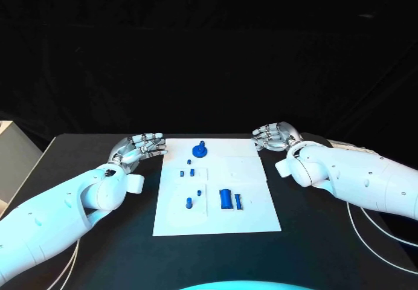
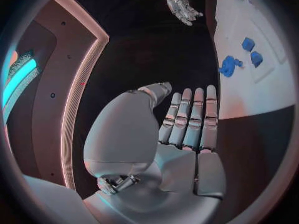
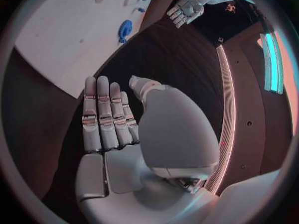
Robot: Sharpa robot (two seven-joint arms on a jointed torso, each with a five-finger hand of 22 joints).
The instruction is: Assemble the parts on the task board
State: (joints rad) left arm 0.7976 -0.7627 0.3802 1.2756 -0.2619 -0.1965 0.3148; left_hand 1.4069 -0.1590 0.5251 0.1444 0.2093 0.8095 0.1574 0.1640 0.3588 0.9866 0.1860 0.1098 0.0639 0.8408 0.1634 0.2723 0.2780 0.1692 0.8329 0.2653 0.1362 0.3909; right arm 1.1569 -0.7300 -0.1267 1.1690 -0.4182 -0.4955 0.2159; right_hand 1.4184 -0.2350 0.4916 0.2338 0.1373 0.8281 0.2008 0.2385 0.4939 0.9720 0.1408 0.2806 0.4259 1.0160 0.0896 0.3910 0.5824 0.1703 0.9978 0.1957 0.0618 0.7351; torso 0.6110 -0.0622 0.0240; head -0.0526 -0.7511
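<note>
The black worktop (image 1: 104,254) carries the white task board (image 1: 248,217) in its middle, blue parts (image 1: 226,199) scattered on it. The left hand (image 1: 139,148) hangs just beside the board's far left corner, the right hand (image 1: 277,136) beside its far right corner. Both hands' fingers (image 2: 194,115) lie straight, side by side, holding nothing, apart from every part.

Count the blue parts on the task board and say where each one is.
8 visible on the task board: one at the far edge, three small mid-left, two lower left, a pair at centre. Tiny ones may be missed.
</note>
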